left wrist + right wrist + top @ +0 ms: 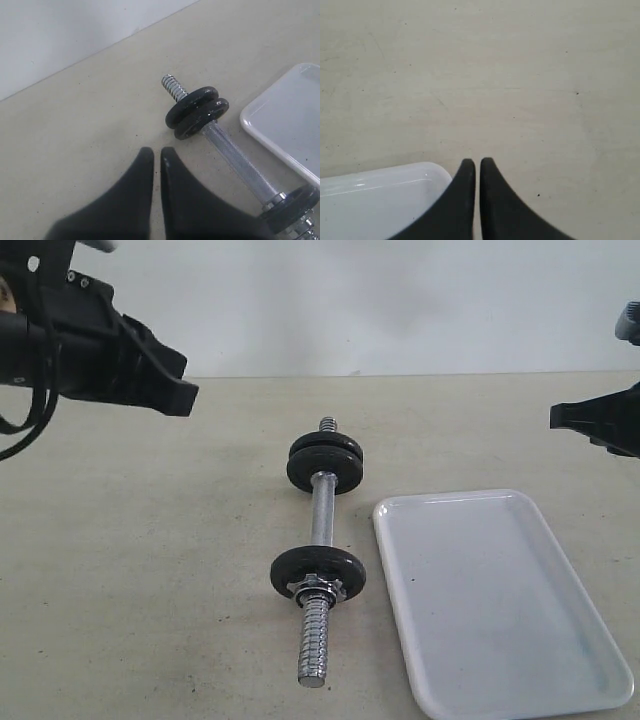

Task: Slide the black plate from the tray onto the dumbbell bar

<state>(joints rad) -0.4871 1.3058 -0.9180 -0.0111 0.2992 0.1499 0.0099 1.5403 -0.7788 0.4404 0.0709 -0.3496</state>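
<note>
The dumbbell bar (322, 510) lies on the table, left of the white tray (500, 600). Two black plates (325, 462) sit side by side at its far end. A third black plate (318, 573) sits near the close end, with a silver nut (317, 590) against it. The three look alike. Nothing lies in the tray. My left gripper (185, 390) hangs shut and empty above the table at the far left. In the left wrist view the left gripper (157, 152) is short of the far pair of plates (197, 112). My right gripper (477, 162) is shut and empty by a corner of the tray (375, 205).
The bar's threaded end (313, 640) points toward the table's front edge. A pale wall stands behind the table. The right gripper (560, 418) shows at the exterior view's right edge, above and behind the tray.
</note>
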